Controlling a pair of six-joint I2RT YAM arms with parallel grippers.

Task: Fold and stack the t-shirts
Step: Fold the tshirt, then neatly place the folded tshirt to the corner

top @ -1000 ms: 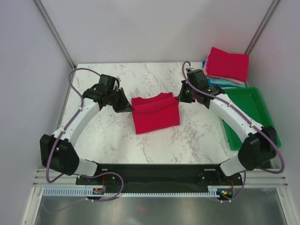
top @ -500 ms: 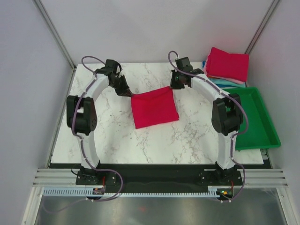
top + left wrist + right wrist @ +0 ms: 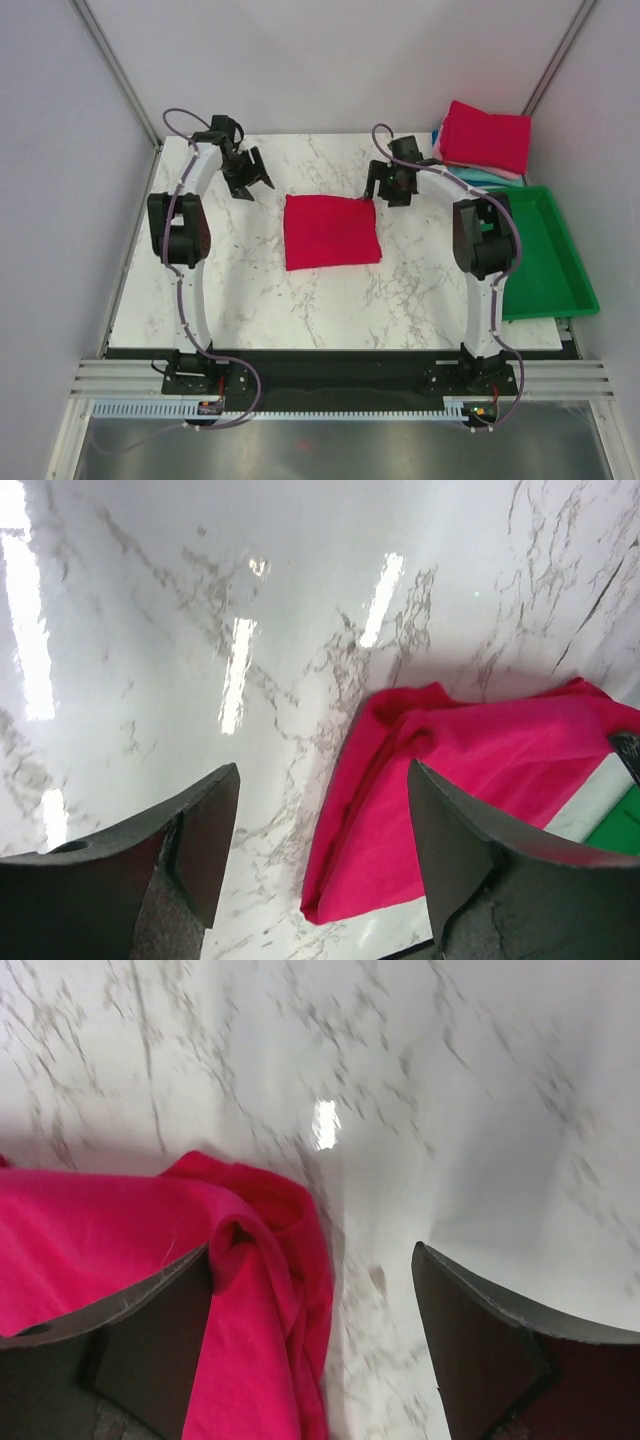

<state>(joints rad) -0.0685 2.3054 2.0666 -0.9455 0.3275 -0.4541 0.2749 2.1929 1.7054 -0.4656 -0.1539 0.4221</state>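
A crimson t-shirt lies folded into a rectangle in the middle of the marble table. My left gripper hovers open just off its far left corner, holding nothing. In the left wrist view the shirt lies below and to the right of the gap in the left gripper. My right gripper stands open off the far right corner. In the right wrist view the shirt's bunched corner sits by the left finger. A stack of folded t-shirts, red on top, rests at the back right.
A green plastic tray lies along the right edge, just in front of the stack. Grey walls close in the table on the left, back and right. Both arms reach up the sides of the table.
Both grippers have opened and let go of the shirt's far corners. The shirt is settling, its far corners still bunched, and the grippers have drawn slightly outward from it.
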